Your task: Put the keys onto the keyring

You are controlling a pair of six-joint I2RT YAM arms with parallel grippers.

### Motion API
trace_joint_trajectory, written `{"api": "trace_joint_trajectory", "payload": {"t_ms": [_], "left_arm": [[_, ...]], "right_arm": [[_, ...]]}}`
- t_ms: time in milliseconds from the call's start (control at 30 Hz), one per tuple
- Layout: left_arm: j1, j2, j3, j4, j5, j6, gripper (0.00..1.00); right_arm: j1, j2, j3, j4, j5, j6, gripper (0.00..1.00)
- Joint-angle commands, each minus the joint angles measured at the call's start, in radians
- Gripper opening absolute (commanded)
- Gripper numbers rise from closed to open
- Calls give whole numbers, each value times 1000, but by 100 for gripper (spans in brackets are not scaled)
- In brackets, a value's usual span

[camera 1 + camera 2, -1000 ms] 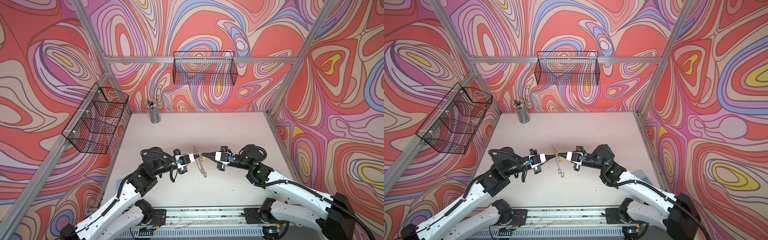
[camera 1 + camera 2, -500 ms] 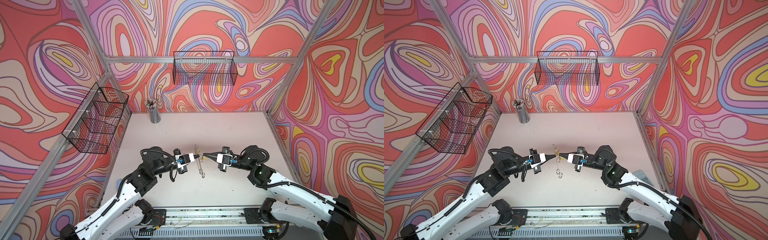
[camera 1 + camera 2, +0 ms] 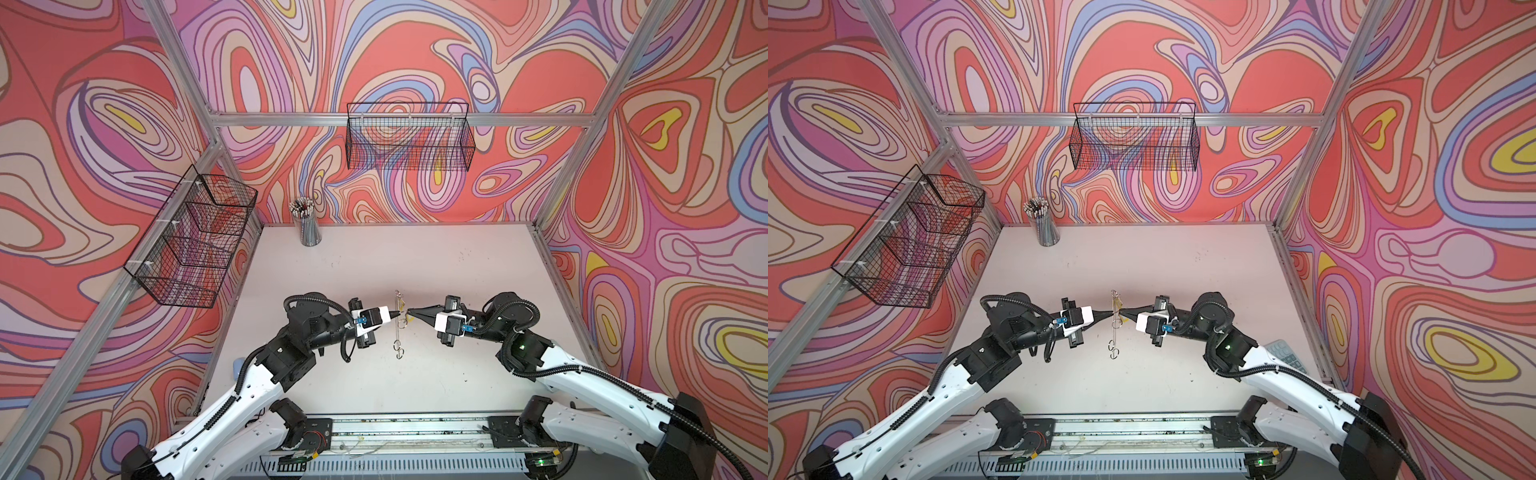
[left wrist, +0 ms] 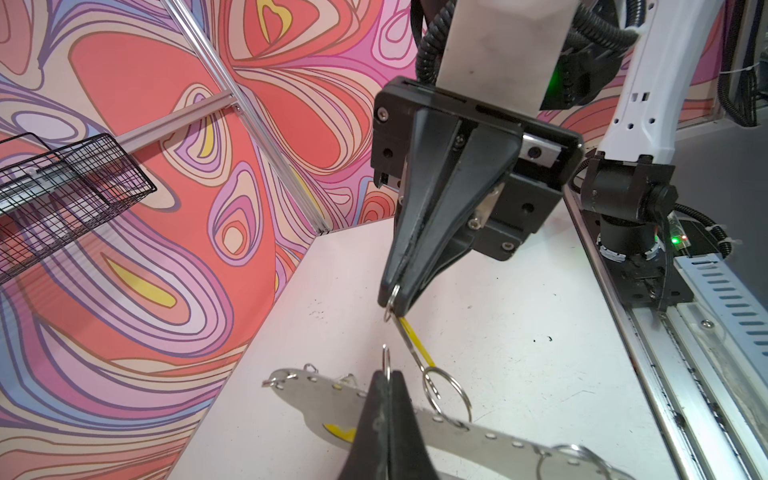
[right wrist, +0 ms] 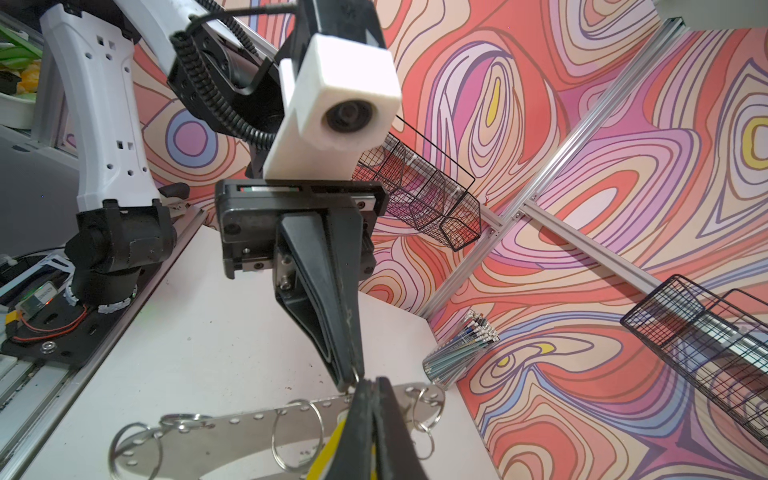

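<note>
The left hand (image 4: pixel 386 378) pinches a stiff keyring (image 4: pixel 498 440) loop; the right hand (image 4: pixel 395 301) pinches the light, probably slippery key (image 4: pixel 412 338) by its ring.

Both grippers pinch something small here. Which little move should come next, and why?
Probably ease the right gripper toward the left gripper. It pinches the small ring on a key's yellow tag; the left pinches a wire ring of the keyring, and a gap separates the two rings.
</note>
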Motion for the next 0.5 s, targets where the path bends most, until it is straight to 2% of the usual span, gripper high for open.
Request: {"api": "trace_joint_trajectory", "payload": {"t_ms": [0, 467], "left_arm": [[-3, -2, 41, 12, 18, -12, 0], [-2, 1, 43, 14, 29, -18, 0]], "right_arm": [[4, 7, 1, -29, -23, -32, 0], [4, 11, 4, -48, -15, -49, 0]]}}
